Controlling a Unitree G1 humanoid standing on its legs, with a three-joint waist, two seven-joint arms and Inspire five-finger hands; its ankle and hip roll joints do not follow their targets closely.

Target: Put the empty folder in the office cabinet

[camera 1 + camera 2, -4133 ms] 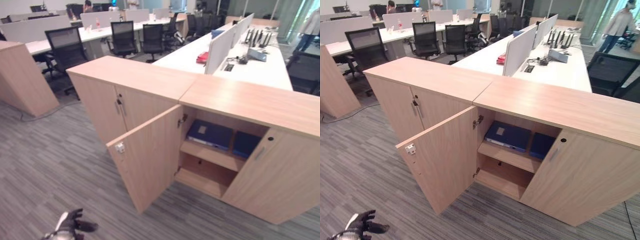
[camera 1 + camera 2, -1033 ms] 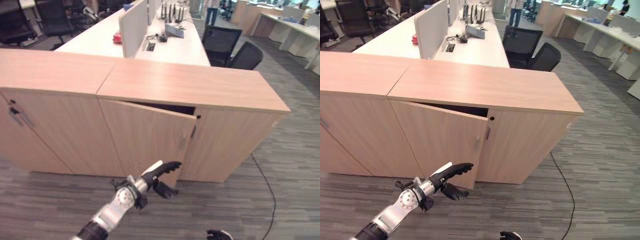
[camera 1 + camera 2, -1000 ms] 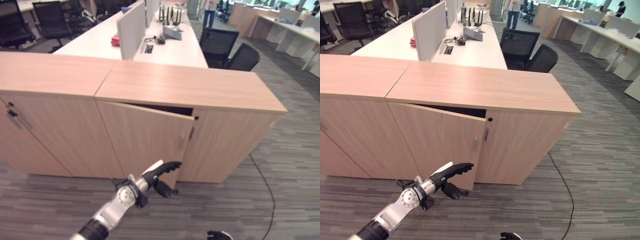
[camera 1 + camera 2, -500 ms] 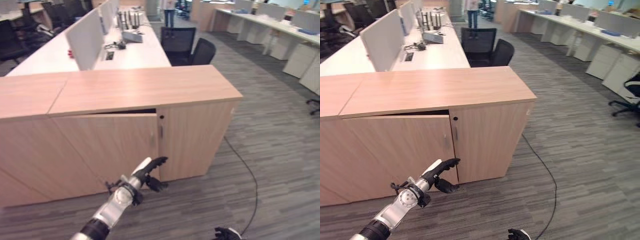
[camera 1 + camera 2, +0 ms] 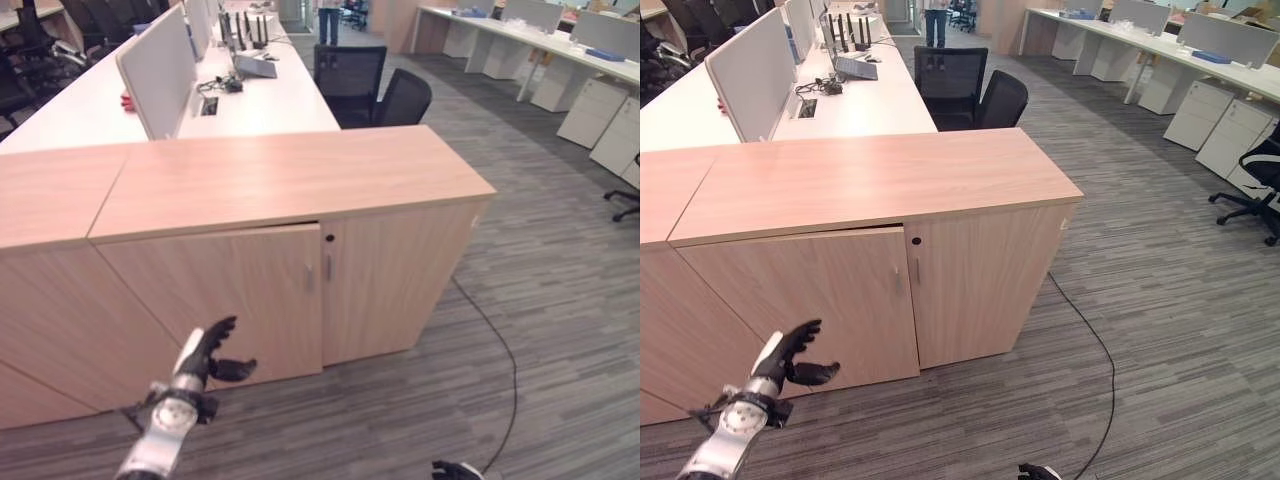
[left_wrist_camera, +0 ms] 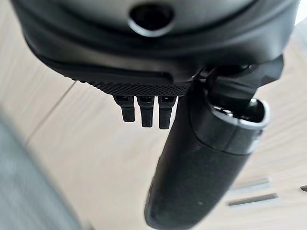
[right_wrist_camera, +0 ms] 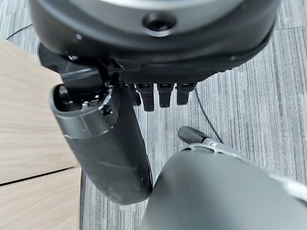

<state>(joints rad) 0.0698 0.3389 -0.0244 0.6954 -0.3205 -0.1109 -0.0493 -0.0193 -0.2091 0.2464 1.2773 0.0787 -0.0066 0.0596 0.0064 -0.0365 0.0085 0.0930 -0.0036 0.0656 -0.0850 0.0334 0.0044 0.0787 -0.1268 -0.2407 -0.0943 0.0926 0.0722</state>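
The light wood office cabinet (image 5: 290,180) stands in front of me with its left door slightly ajar. Its left door (image 5: 215,300) stands slightly proud of the right door (image 5: 395,270), with small metal handles (image 5: 318,272) at the seam. No folder is in sight; the cabinet's inside is hidden. My left hand (image 5: 205,355) hovers open in front of the lower left door, a short way off it, with fingers straight and thumb spread. In its wrist view the left hand (image 6: 201,158) faces bare wood panel. My right hand (image 5: 455,469) hangs low by the floor, fingers relaxed and holding nothing.
A second matching cabinet (image 5: 45,190) adjoins on the left. Behind them runs a white desk (image 5: 255,95) with a grey partition (image 5: 160,65) and two black chairs (image 5: 375,90). A person (image 5: 328,20) stands far back. Grey carpet (image 5: 560,330) stretches away to the right.
The left door, ajar a second ago, now sits nearly shut. My left hand has drawn back from it, leftward. The camera has also shifted.
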